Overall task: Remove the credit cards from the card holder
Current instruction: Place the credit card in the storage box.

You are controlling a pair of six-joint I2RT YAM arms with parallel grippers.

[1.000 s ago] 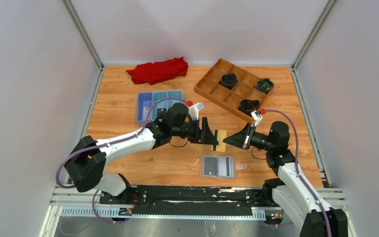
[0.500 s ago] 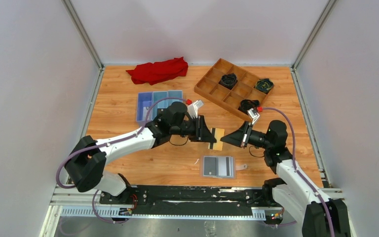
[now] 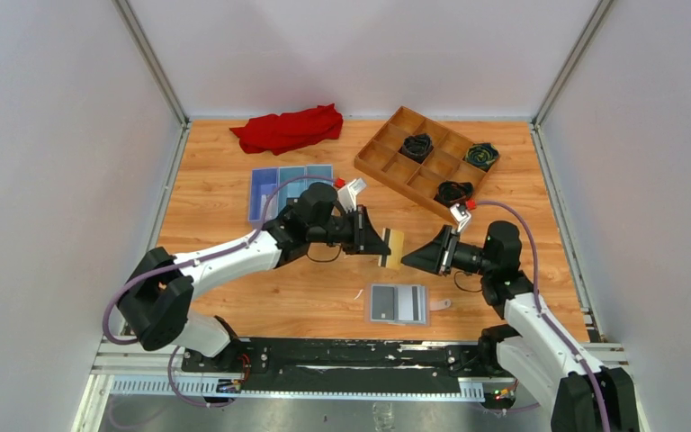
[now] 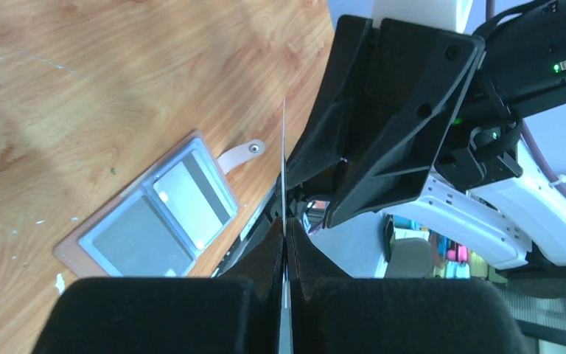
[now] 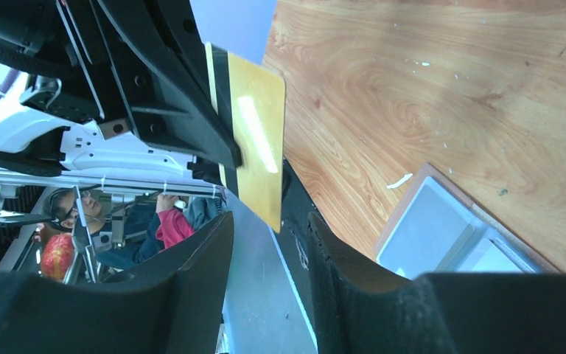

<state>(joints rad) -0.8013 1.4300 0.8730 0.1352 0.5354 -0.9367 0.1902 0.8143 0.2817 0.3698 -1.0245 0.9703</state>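
A gold-tan credit card (image 3: 395, 247) with a black stripe hangs above the table's middle. My left gripper (image 3: 384, 245) is shut on its left end; the left wrist view shows the card edge-on (image 4: 284, 158) between the closed fingers (image 4: 269, 251). My right gripper (image 3: 412, 256) faces it from the right, open, its fingers (image 5: 206, 254) apart just short of the card (image 5: 254, 140). The card holder (image 3: 398, 303) lies open and flat near the front edge, showing a grey panel and a paler one (image 4: 155, 221), below both grippers (image 5: 449, 228).
A blue three-compartment tray (image 3: 290, 187) sits behind the left arm. A wooden grid tray (image 3: 394, 148) with dark bundles stands at the back right. A red cloth (image 3: 288, 128) lies at the back. A small white scrap (image 3: 360, 293) lies left of the holder.
My left gripper has closed onto the gold card. My right gripper, which held it, has opened and let go. The card has shifted slightly left and away.
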